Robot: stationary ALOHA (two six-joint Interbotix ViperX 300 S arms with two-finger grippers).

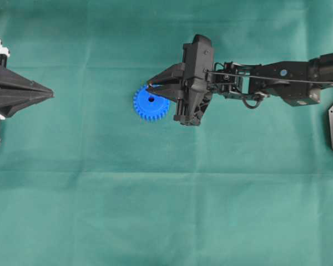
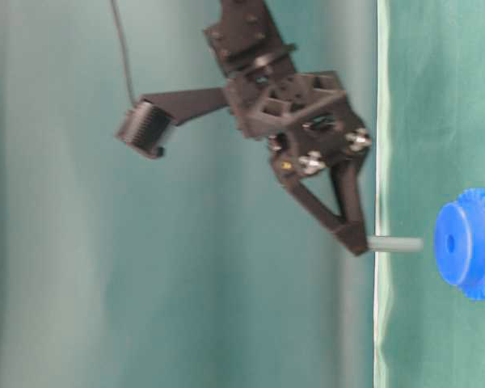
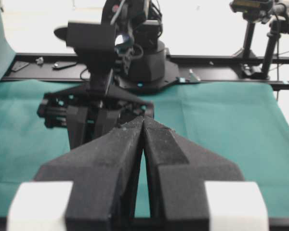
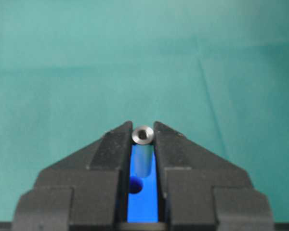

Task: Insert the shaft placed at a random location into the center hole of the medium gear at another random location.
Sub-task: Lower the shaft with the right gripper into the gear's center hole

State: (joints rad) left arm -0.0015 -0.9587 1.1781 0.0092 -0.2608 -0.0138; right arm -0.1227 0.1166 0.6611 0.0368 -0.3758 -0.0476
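While your left gripper [image 1: 49,93] sits parked at the table's left edge with its fingers pressed together on nothing, your right gripper [image 1: 150,86] hangs over the medium gear [image 1: 149,105], clamped on the shaft [image 2: 396,243]. Pickup and carry look done; shaft tip is above the gear face, just off the center hole [image 4: 135,185]. Aligning and inserting remain.
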